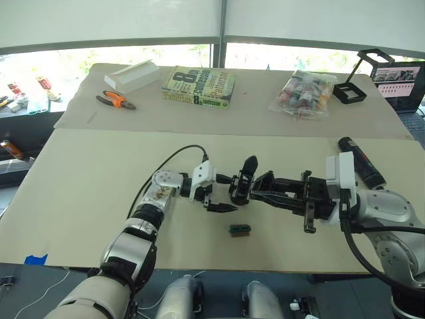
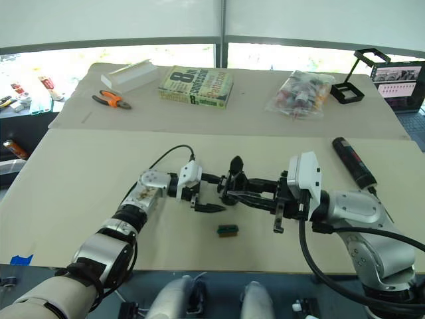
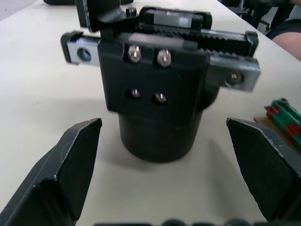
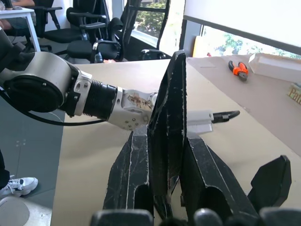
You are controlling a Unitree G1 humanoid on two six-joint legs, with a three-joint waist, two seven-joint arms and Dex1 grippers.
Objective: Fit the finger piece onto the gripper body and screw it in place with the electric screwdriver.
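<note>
Beige paper covers the counter (image 1: 86, 193), with bright windows behind it. Near the middle stands the gripper body (image 1: 244, 181), a chunky black block with one pointed finger sticking up. The left gripper (image 1: 221, 207) hovers just beside it with its fingers spread apart, grasping nothing; in the left wrist view the block (image 3: 155, 94) stands between and beyond the two open fingers. The right gripper (image 1: 262, 193) reaches in from the other side, its fingers clenched on the finger piece (image 4: 167, 136), a flat black blade held upright against the block. The electric screwdriver (image 2: 353, 162) lies on the counter well apart, beyond the right arm. A small green block (image 1: 240, 230) sits near the front edge.

The risk, as I judge it: the body stands unsecured, so pressing the blade in could tip or slide it.
</note>
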